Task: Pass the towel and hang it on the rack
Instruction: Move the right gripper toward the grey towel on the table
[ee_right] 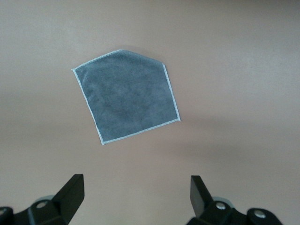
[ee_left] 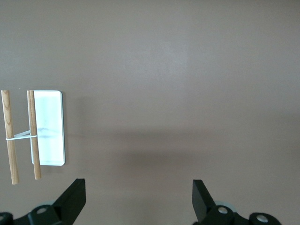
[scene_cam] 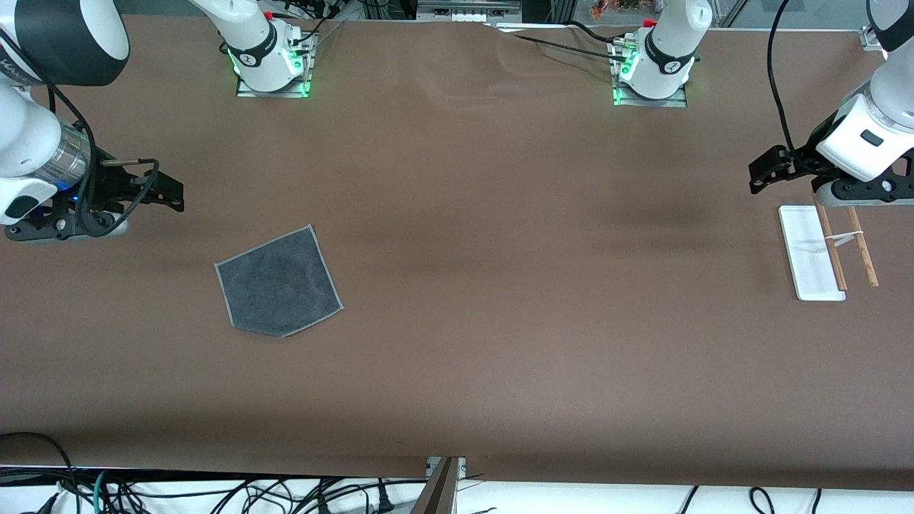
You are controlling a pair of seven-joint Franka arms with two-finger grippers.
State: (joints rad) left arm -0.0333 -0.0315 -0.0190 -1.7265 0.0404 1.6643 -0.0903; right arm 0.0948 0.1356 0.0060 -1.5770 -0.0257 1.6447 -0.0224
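The towel lies flat on the table toward the right arm's end, dark grey side up with a pale stitched edge and one corner tucked in. In the right wrist view the towel shows whole. My right gripper hangs open over bare table beside the towel, with nothing between its fingers. The rack stands toward the left arm's end: a white base slab with two brown rods joined by a white crosspiece. My left gripper is open and empty over bare table beside the rack, apart from it.
Both arm bases stand along the table's edge farthest from the front camera. Loose cables lie below the table's nearest edge. The brown table is bare between towel and rack.
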